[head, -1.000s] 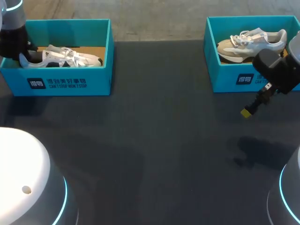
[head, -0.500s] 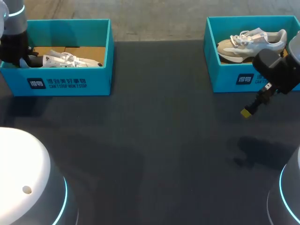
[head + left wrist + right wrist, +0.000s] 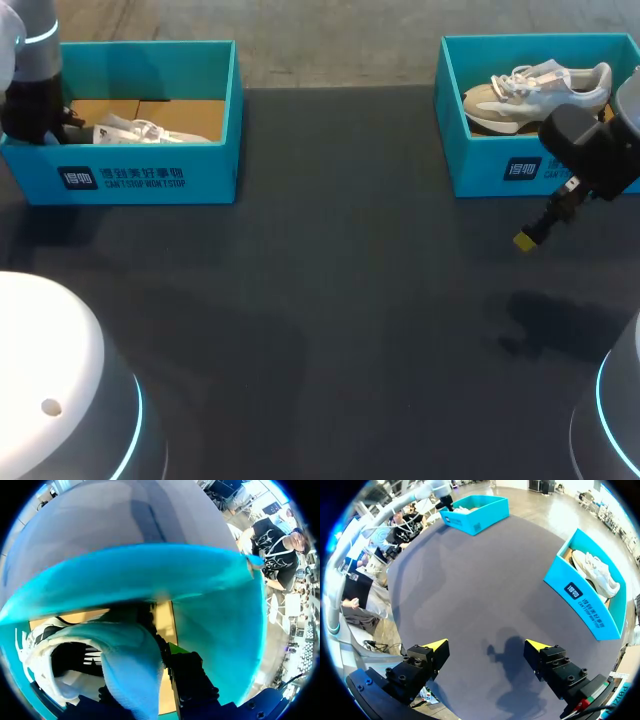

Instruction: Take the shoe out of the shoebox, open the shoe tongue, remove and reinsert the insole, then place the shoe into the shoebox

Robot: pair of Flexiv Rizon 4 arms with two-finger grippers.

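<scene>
Shoe (image 3: pixel 150 130) — the white one — lies low in the left shoebox (image 3: pixel 150 178), heel toward my left claw (image 3: pixel 68 122), which sits inside the box at the heel collar (image 3: pixel 131 655). Whether it pinches the collar I cannot tell. My right claw (image 3: pixel 486 643) hangs spread over the bench (image 3: pixel 330 300), well apart. The risk, as I judge it: if the collar snags as I lift away, the shoe comes up with me — or the claw clips the wall and shoves the box.
</scene>
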